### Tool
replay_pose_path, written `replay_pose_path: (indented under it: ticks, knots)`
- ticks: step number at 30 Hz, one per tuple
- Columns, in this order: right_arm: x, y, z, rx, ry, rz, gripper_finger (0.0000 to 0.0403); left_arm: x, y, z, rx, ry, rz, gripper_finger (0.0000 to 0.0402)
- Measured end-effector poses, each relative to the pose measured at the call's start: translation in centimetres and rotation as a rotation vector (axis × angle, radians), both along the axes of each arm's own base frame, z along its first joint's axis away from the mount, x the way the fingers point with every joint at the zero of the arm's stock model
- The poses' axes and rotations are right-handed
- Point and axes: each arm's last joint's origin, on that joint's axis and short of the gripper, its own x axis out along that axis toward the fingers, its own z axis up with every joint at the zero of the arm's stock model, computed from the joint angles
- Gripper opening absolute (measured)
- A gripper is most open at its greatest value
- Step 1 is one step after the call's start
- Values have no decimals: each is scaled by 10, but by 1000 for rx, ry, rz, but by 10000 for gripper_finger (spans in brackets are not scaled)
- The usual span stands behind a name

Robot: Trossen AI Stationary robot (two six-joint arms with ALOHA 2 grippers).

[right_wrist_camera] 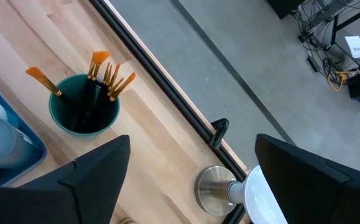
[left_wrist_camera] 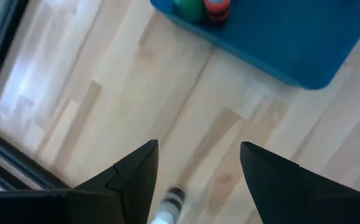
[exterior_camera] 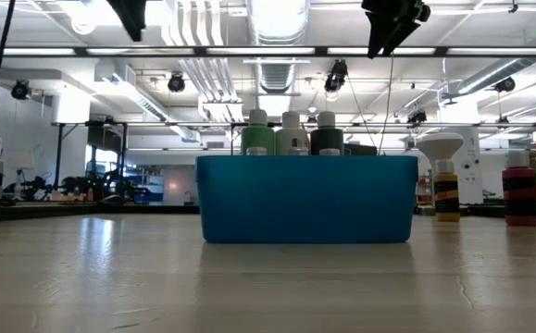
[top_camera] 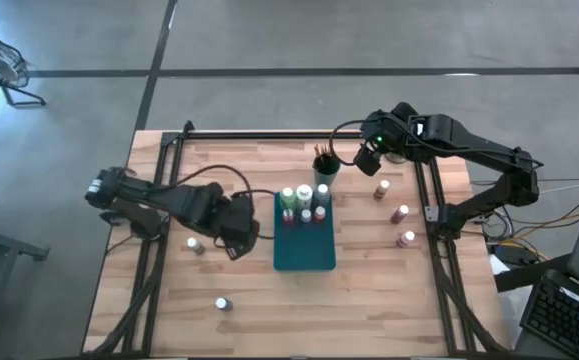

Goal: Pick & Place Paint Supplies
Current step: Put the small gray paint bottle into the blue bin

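The right gripper (top_camera: 366,160) hangs with its jaws spread wide and nothing between them, above the back of the table just to the right of the green brush cup (top_camera: 326,165). In its wrist view the cup (right_wrist_camera: 83,102) lies ahead of the fingers with the brushes (right_wrist_camera: 108,74) standing in it, bristles up, so their long axis runs upright.

Taking the teal tray (top_camera: 304,255) as the landmark: the cup stands just behind its far end, and several bottles already stand inside the tray's far half. To the tray's right three loose bottles stand apart on the wood, the closest to this claw being the brown bottle (top_camera: 381,187), near and toward the table's front from it. This arm looks the nearer one for all three.

The left gripper (top_camera: 237,232) hovers just left of the tray, jaws part-open and empty. A small loose bottle (left_wrist_camera: 169,208) shows between and below its fingers in the wrist view; from above, one bottle (top_camera: 194,243) stands left of the tray and another (top_camera: 223,303) further forward. Those two seem to fall to the left arm.
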Motion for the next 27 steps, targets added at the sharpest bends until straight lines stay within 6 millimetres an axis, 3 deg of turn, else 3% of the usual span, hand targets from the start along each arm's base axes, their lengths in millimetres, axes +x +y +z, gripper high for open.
replay_pose_path:
  ticks: [10, 20, 27]
  knots:
    - [0, 0, 0, -1, -3, 0, 312, -37, -3, -9, -128, -6, 187, 232]
    - [0, 0, 0, -1, -4, 0, 284, -67, 5, -64, -162, 128, 361, 232]
    - [0, 0, 0, -2, -5, 0, 267, -79, 6, -83, -217, 212, 331, 232]
